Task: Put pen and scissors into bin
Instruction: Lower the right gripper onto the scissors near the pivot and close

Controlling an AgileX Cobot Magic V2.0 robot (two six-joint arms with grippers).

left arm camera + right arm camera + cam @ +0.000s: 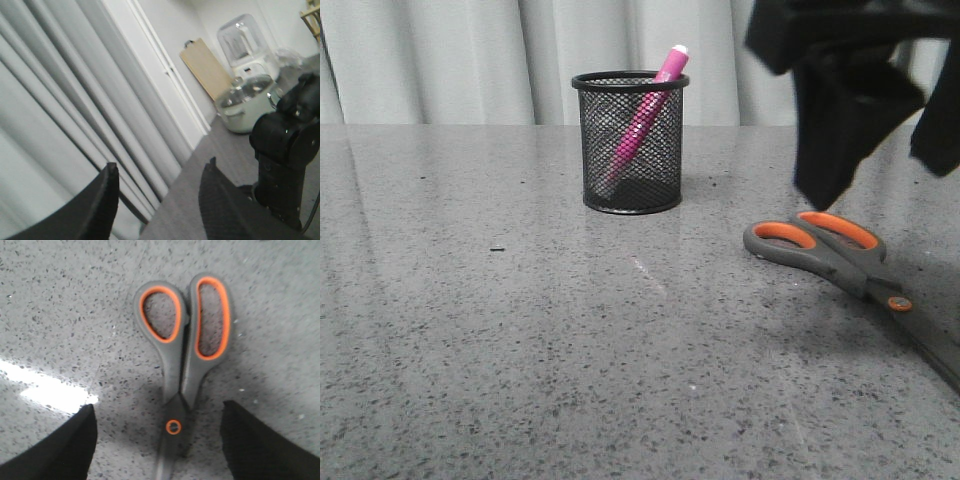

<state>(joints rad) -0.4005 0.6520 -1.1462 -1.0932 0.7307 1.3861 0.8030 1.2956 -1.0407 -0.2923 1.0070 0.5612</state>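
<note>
The pink pen (pixel 645 118) stands tilted inside the black mesh bin (pixel 631 142), its white end above the rim. The scissors (pixel 845 262) lie flat on the table at the right, orange-lined handles toward the bin. In the right wrist view the scissors (pixel 182 365) lie below and between the open fingers, pivot ring (pixel 173 427) near the middle. My right gripper (pixel 157 412) is open and empty, hovering above the scissors; it shows in the front view (pixel 880 150) at the upper right. My left gripper (pixel 162 172) is open and empty, pointed at the curtain.
The grey speckled table (pixel 520 340) runs across the front view, with a pale curtain (pixel 470 60) behind it. The left wrist view shows a pot (pixel 245 102), a wooden board (pixel 205 67) and the other arm (pixel 287 150).
</note>
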